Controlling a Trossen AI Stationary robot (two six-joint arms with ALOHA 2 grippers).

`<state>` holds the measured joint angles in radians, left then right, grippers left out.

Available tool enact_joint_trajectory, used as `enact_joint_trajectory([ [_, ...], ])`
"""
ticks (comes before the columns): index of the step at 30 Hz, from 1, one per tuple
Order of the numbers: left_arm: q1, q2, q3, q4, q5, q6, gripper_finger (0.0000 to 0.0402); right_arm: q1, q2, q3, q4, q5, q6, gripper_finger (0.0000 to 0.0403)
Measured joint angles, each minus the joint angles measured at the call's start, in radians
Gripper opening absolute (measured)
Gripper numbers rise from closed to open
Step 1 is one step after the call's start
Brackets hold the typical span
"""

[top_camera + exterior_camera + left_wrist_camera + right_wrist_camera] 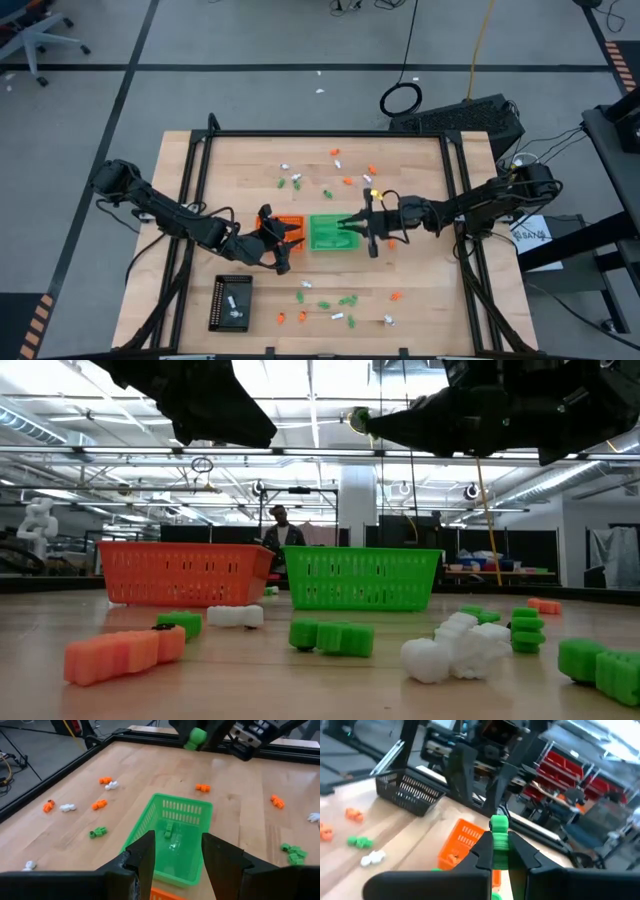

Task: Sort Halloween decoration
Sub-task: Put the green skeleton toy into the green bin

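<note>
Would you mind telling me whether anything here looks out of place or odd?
Two white trinkets lie on the floor beyond the table's far edge, apart from the rest scattered on the tabletop, as if they had spilled off. Nothing else stands out.

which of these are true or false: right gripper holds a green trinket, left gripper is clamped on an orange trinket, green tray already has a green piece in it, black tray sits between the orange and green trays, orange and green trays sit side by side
1. The right gripper holds a green trinket. True.
2. The left gripper is clamped on an orange trinket. False: its fingers are open and hold nothing.
3. The green tray already has a green piece in it. True.
4. The black tray sits between the orange and green trays. False: it lies apart, near the table's front edge on the left arm's side.
5. The orange tray and green tray sit side by side. True.
</note>
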<state>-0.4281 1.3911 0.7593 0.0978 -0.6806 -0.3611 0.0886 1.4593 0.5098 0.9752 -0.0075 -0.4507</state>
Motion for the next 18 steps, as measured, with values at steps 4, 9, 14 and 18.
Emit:
enact_joint_trajectory([
  [4,0.000,0.000,0.000,0.000,0.002,0.000,0.0159,0.006,0.000,0.000,0.000,-0.001,-0.101,0.0011],
  [9,0.000,0.000,0.000,0.000,0.003,0.004,0.0159,0.018,0.000,0.000,-0.005,0.003,-0.254,0.0011],
  [14,0.000,0.000,0.000,0.000,0.003,0.005,0.0159,0.018,0.000,0.000,-0.024,0.005,-0.333,0.0011],
  [18,0.002,0.000,0.000,0.000,0.003,0.033,0.0159,0.018,0.000,0.000,-0.026,0.005,-0.326,0.0011],
])
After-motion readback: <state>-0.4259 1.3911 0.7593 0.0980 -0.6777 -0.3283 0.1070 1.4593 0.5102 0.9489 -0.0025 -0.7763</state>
